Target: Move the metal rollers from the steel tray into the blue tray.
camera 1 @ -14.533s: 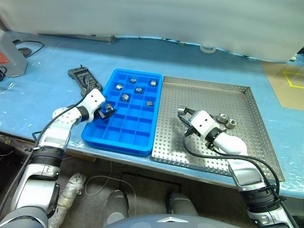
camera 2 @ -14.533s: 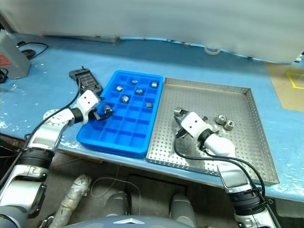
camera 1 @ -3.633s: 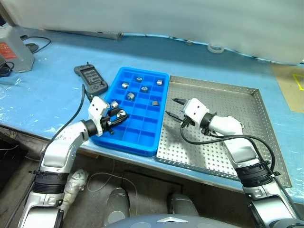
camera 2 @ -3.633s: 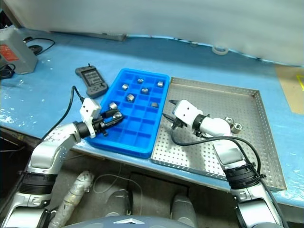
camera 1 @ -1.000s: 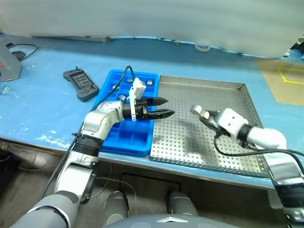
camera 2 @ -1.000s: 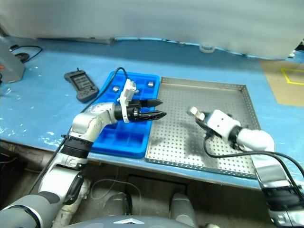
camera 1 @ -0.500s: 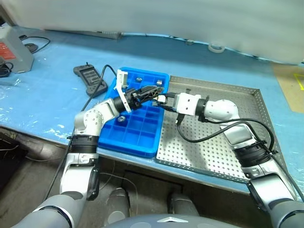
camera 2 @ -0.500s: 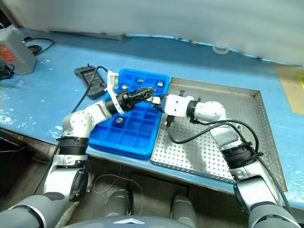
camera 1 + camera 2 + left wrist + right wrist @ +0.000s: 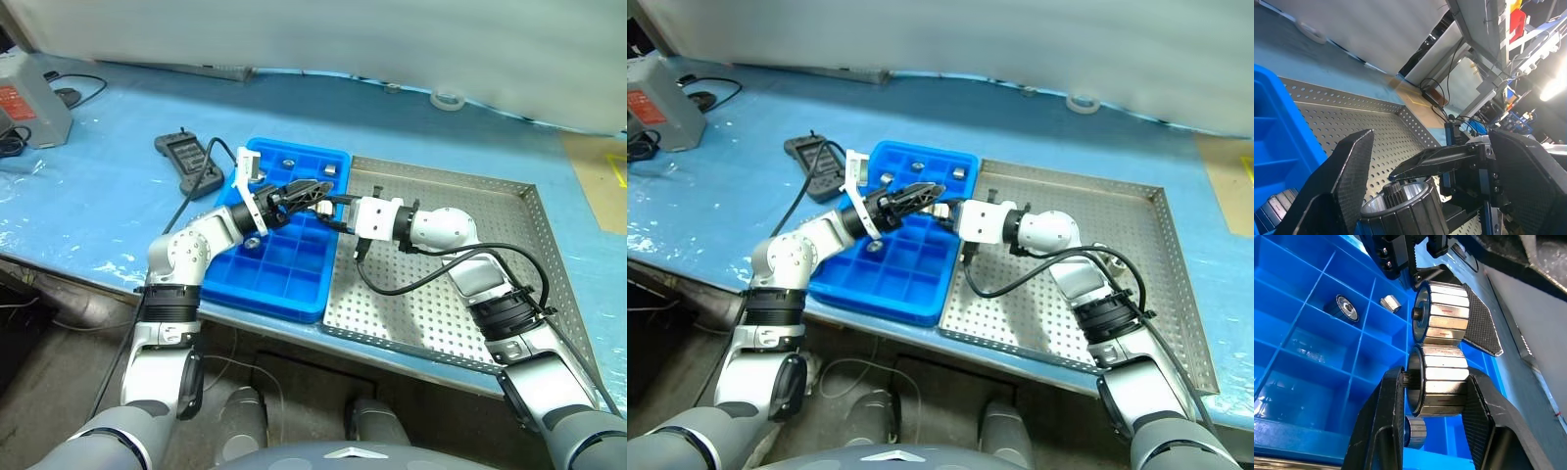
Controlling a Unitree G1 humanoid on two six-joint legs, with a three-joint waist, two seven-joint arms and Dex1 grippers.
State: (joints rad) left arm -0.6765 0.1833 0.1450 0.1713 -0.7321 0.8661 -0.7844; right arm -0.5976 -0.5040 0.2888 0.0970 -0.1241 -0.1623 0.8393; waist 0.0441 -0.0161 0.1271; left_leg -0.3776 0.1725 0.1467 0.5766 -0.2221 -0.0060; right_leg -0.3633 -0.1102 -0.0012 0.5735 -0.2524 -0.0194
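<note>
Right hand (image 9: 336, 207) pinches a metal roller (image 9: 1439, 380) between its fingers above the blue tray (image 9: 294, 279), meeting the left hand (image 9: 312, 192), whose fingers spread wide around it. Other rollers lie in tray compartments beside the steel tray (image 9: 441, 313).

A long table (image 9: 88, 196) under blue sheeting stands against a pale wall (image 9: 323, 34). Grey floor (image 9: 59, 343) lies below; shelving (image 9: 1484, 29) and cables (image 9: 1444, 88) stand beyond.
</note>
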